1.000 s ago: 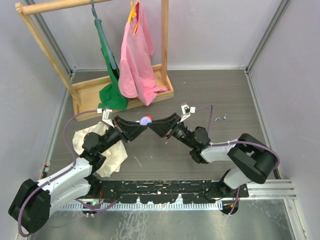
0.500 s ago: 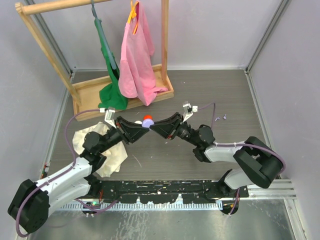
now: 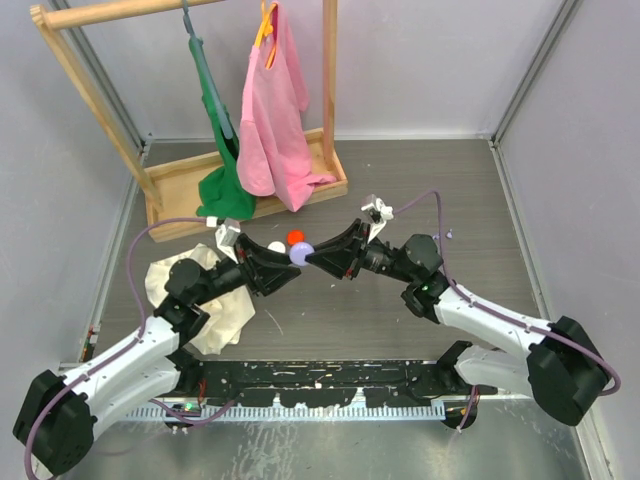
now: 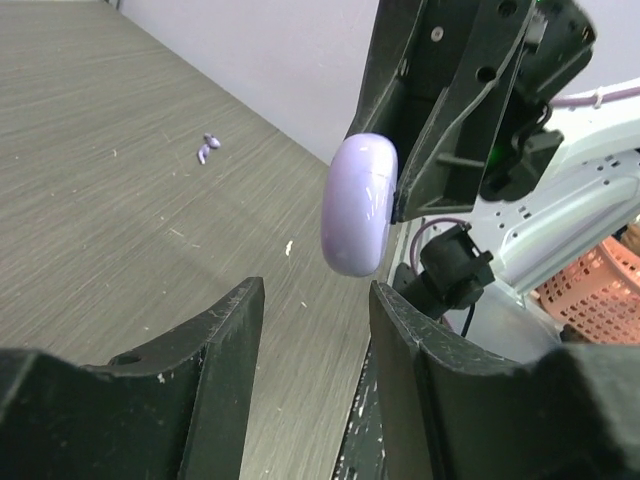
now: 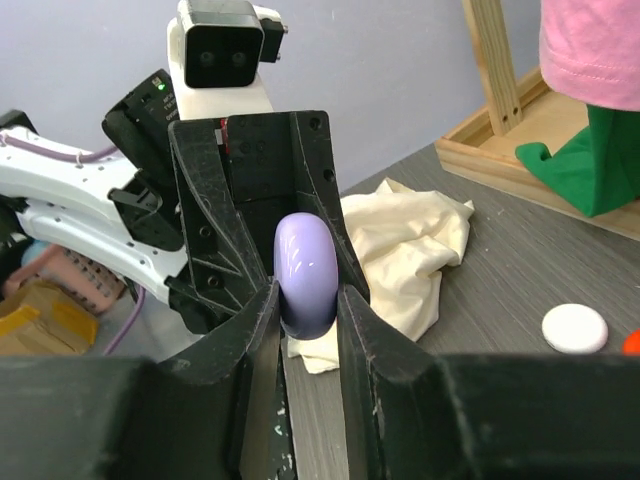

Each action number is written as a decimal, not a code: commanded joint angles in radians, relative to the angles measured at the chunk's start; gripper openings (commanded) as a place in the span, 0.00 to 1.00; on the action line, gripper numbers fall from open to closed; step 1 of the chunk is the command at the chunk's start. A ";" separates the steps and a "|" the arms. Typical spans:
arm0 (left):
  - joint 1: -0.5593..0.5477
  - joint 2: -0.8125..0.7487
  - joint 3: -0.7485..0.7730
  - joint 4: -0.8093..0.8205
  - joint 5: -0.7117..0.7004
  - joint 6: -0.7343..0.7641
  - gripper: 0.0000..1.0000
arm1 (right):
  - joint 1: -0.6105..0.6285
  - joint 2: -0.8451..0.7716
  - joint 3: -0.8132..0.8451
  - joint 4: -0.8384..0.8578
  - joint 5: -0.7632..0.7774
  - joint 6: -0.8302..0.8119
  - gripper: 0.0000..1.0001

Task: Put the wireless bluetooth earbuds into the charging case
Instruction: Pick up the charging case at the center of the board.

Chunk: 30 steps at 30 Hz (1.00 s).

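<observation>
The charging case (image 5: 305, 262), a pale-lavender puck held about flat, is pinched between the two fingers of my right gripper (image 5: 307, 298), which is shut on it. From above, the case (image 3: 300, 254) hangs over the table's middle where both grippers meet tip to tip. My left gripper (image 4: 315, 298) faces the case (image 4: 358, 205) with its jaws open and a gap on each side; nothing is between them. The wireless bluetooth earbuds (image 3: 441, 236) lie as tiny pale pieces on the table to the right, also visible as the earbuds (image 4: 208, 148) in the left wrist view.
A red-orange cap (image 3: 295, 238) and a white disc (image 5: 575, 328) lie just behind the grippers. A cream cloth (image 3: 205, 290) is bunched under the left arm. A wooden rack base (image 3: 185, 195) with pink and green garments stands at the back left.
My left gripper opened and let go of the case, which stays in the right gripper. Both grippers and the case shifted slightly nearer; the right arm's elbow swung outward.
</observation>
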 commanded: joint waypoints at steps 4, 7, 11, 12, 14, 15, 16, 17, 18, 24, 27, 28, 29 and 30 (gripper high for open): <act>0.002 0.033 0.044 0.048 0.123 0.085 0.50 | -0.003 -0.087 0.152 -0.445 -0.062 -0.236 0.11; 0.002 0.048 0.046 0.077 0.157 0.098 0.50 | -0.002 -0.096 0.194 -0.549 -0.081 -0.296 0.11; 0.002 0.065 0.046 0.115 0.194 0.103 0.49 | -0.003 -0.093 0.238 -0.644 -0.109 -0.349 0.11; 0.002 0.071 0.045 0.125 0.203 0.101 0.49 | -0.003 -0.094 0.247 -0.660 -0.116 -0.362 0.11; 0.002 0.080 0.044 0.138 0.212 0.099 0.46 | -0.003 -0.094 0.258 -0.681 -0.133 -0.383 0.11; 0.002 0.083 0.043 0.144 0.215 0.098 0.45 | -0.003 -0.093 0.264 -0.686 -0.140 -0.391 0.11; 0.002 0.085 0.040 0.153 0.216 0.095 0.43 | -0.002 -0.092 0.268 -0.692 -0.147 -0.400 0.11; 0.002 0.089 0.038 0.158 0.220 0.096 0.42 | -0.002 -0.091 0.272 -0.699 -0.153 -0.408 0.11; 0.002 0.091 0.037 0.163 0.220 0.095 0.41 | -0.002 -0.089 0.278 -0.708 -0.155 -0.417 0.11; 0.001 0.120 0.036 0.189 0.236 0.086 0.36 | -0.002 -0.063 0.318 -0.767 -0.170 -0.462 0.11; 0.002 0.138 0.035 0.198 0.244 0.086 0.34 | -0.001 -0.051 0.335 -0.784 -0.173 -0.476 0.11; 0.002 0.142 0.034 0.200 0.246 0.085 0.34 | -0.001 -0.048 0.338 -0.787 -0.174 -0.479 0.12; 0.002 0.146 0.035 0.205 0.249 0.084 0.34 | 0.000 -0.045 0.342 -0.793 -0.176 -0.484 0.11; 0.002 0.150 0.035 0.210 0.252 0.081 0.34 | 0.002 -0.042 0.348 -0.801 -0.179 -0.491 0.11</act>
